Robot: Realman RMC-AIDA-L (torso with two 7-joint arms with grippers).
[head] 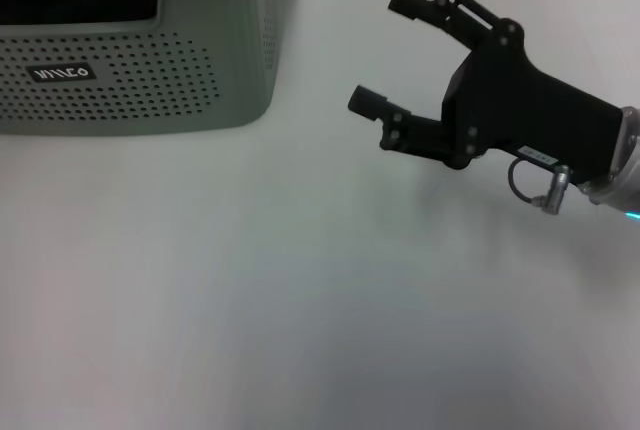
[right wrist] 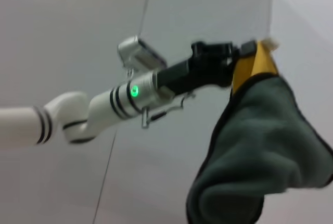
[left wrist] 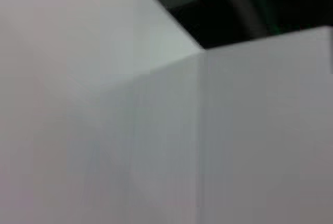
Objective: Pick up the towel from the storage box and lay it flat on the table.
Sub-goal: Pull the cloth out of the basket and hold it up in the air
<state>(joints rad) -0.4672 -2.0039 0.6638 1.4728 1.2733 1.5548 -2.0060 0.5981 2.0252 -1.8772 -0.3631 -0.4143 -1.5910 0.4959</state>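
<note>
Currently the white table point(head: 300, 300) lies bare of cloth in the head view, with the storage box point(head: 130, 60) at its far left corner. The towel point(right wrist: 263, 146) hangs in the air, dark grey-green face outward with yellow near the top, so pickup looks done and laying flat remains. The left pincer point(right wrist: 229, 65) is clamped on its top edge; the right pincer point(head: 385, 50) hovers over the table, fingers apart, holding nothing.

pale grey-green perforated plastic storage box point(head: 140, 70): 1 | yellow-and-dark-grey-green black-edged soft towel point(right wrist: 260, 151): 1 | black end effectors: 2 point(head: 385, 50) point(right wrist: 237, 60)
</note>
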